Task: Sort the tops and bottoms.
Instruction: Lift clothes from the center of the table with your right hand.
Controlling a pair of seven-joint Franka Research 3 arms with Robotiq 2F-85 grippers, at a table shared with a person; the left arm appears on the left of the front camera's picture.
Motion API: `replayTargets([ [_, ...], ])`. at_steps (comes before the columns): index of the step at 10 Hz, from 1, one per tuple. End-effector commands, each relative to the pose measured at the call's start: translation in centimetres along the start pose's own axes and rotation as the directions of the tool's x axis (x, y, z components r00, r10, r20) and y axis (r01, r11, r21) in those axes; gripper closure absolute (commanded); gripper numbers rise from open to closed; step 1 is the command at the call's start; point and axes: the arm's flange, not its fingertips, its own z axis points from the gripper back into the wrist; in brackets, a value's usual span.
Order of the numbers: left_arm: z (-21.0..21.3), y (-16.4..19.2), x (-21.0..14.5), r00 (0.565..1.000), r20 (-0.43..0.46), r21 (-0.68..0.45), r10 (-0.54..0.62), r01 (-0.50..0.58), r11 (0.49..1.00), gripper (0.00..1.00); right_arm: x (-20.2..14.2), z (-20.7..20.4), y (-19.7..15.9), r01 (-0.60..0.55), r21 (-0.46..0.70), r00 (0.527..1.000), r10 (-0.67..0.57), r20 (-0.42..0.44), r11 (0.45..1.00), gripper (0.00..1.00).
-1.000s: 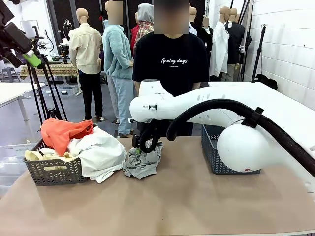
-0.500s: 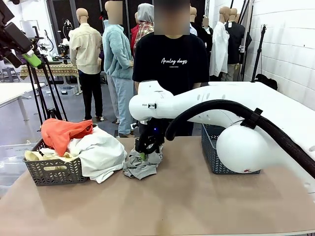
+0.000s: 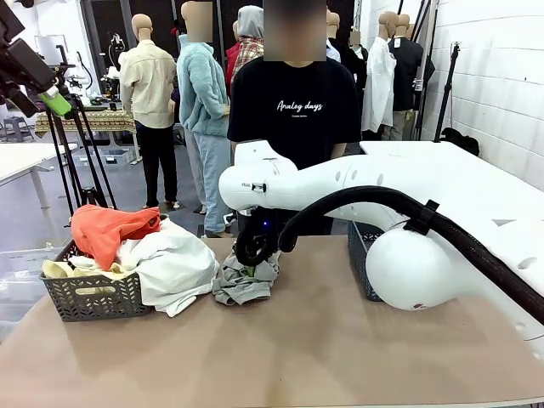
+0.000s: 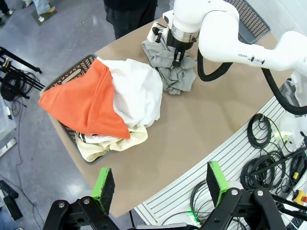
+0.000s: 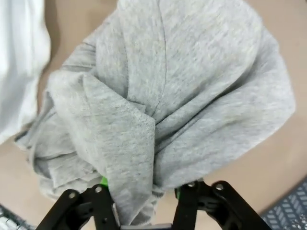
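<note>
While most of the clothes were yet to be dealt with, the sorting looked barely begun. The right pincer stood pressed down into a grey garment bunched on the bench, a fold of its cloth caught between the fingers; whether the hold was firm I could not tell. Well off to that pincer's side sat a dark grey basket, heaped over: an orange-red garment on top, a white one spilling over its rim almost to the grey one, a pale yellow one beneath. On its other side stood a blue basket, contents hidden by the arm. The left pincer hung high above, jaws wide, holding nothing.
</note>
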Motion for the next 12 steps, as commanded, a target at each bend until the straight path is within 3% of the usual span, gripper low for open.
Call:
replayTargets([
  [1,0.1,0.0,0.0,1.0,0.004,0.003,0.007,-0.008,1.0,0.0,1.7,0.1,-0.2,-0.003,-0.047,0.999,0.005,0.032,0.999,1.0],
  [7,0.1,0.0,0.0,1.0,0.004,0.003,0.007,-0.008,1.0,0.0,0.8,2.1,-0.8,0.0,0.001,0.999,0.0,0.051,1.0,1.0],
  [9,0.1,0.0,0.0,1.0,0.004,0.003,0.007,-0.008,1.0,0.0,-1.3,7.5,-1.7,0.046,0.042,0.985,-0.052,0.165,0.998,1.0],
  [12,0.1,0.0,0.0,1.0,0.004,0.003,0.007,-0.008,1.0,0.0,-6.6,18.6,-1.7,0.034,0.013,0.93,-0.036,0.366,0.999,1.0],
])
